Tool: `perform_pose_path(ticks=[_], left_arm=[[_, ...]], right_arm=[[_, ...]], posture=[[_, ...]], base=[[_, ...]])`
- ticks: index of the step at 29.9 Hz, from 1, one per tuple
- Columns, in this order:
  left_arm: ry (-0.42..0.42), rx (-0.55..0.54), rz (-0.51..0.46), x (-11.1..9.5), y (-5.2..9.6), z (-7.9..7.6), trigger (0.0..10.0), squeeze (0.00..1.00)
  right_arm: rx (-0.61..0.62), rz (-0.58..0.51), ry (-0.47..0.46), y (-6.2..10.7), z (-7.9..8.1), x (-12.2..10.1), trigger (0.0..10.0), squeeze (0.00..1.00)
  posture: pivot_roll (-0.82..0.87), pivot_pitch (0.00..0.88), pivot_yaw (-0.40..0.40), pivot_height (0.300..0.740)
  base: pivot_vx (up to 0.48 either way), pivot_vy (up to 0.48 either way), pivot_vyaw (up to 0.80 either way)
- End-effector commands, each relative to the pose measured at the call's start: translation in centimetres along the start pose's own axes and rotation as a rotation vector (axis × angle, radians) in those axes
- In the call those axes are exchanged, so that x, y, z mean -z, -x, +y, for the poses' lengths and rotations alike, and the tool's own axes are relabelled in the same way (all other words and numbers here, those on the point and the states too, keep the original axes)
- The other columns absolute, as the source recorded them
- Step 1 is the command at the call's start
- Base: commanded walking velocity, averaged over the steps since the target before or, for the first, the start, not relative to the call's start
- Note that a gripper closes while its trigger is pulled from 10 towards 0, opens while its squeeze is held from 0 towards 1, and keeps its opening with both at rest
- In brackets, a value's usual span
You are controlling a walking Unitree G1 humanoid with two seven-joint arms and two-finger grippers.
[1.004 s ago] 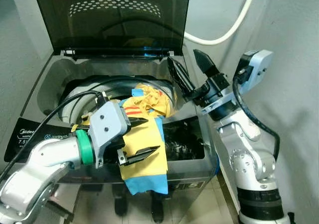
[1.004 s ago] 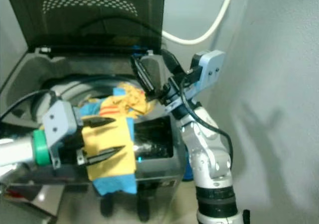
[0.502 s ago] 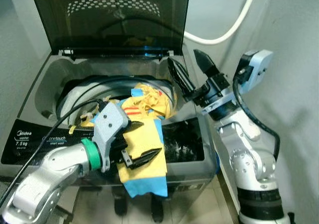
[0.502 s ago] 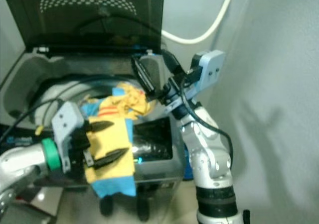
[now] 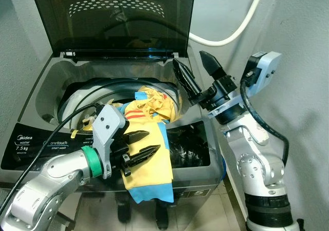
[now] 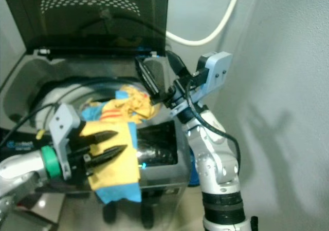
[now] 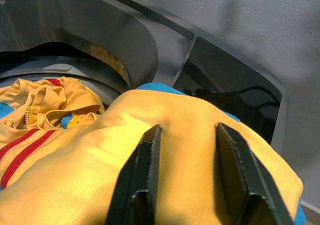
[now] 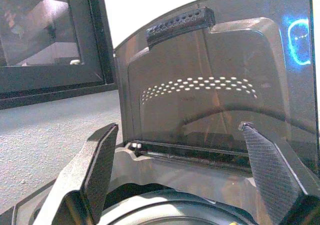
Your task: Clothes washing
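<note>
So we're mid-loading: left gripper (image 5: 143, 145), fingers slightly apart, sits over the yellow shirt (image 5: 151, 161) draped over the washer (image 5: 46, 82) rim, needs a pinch and shove into the drum, while right gripper (image 5: 198, 73) hovers wide open.

Drum mouth (image 5: 103, 95) half blocked by draped garment (image 5: 149, 154) (lid (image 5: 113, 15) raised), perhaps passable left

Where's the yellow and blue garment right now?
The yellow and blue garment is draped over the washing machine's front rim, half in the drum, with the left gripper open just above it.
</note>
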State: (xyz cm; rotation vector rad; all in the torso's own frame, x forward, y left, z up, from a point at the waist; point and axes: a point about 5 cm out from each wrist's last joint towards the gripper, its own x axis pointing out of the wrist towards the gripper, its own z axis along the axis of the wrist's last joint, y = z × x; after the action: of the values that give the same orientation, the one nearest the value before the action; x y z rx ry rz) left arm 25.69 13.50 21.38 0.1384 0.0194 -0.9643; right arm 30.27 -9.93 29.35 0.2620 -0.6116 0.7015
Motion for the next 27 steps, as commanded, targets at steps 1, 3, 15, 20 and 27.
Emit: perform_pose_path(ticks=[1, 3, 15, 20, 27], left_arm=[[0.049, 0.008, 0.059, 1.3, -0.1, -0.2, 0.0, 0.00], [0.044, -0.003, 0.050, 1.0, -0.1, -0.1, 0.0, 0.00], [-0.062, -0.160, 0.010, -0.3, -0.7, 2.4, 0.0, 0.00], [-0.197, -0.335, -0.019, -1.9, -1.1, 5.1, 0.0, 0.00], [-0.461, -0.811, -0.115, -6.4, 0.5, 11.4, 0.0, 0.00]], right_arm=[[-0.014, 0.001, 0.008, -0.1, 0.2, -0.1, 10.0, 0.00], [-0.013, 0.000, 0.009, -0.1, 0.2, -0.1, 10.0, 0.00], [-0.010, -0.003, 0.009, -0.1, 0.2, -0.2, 10.0, 0.00], [-0.011, -0.005, 0.007, -0.2, 0.2, -0.1, 10.0, 0.00], [-0.012, -0.007, 0.007, -0.2, 0.3, -0.1, 10.0, 0.00]], posture=[[0.09, 0.092, 0.019, 0.740], [0.09, 0.093, 0.019, 0.740], [0.09, 0.094, 0.020, 0.740], [0.09, 0.094, 0.018, 0.740], [0.08, 0.096, 0.019, 0.740]], base=[[0.000, 0.000, 0.00], [0.000, 0.000, 0.00], [0.000, 0.000, 0.00], [0.000, 0.000, 0.00], [0.000, 0.000, 0.00]])
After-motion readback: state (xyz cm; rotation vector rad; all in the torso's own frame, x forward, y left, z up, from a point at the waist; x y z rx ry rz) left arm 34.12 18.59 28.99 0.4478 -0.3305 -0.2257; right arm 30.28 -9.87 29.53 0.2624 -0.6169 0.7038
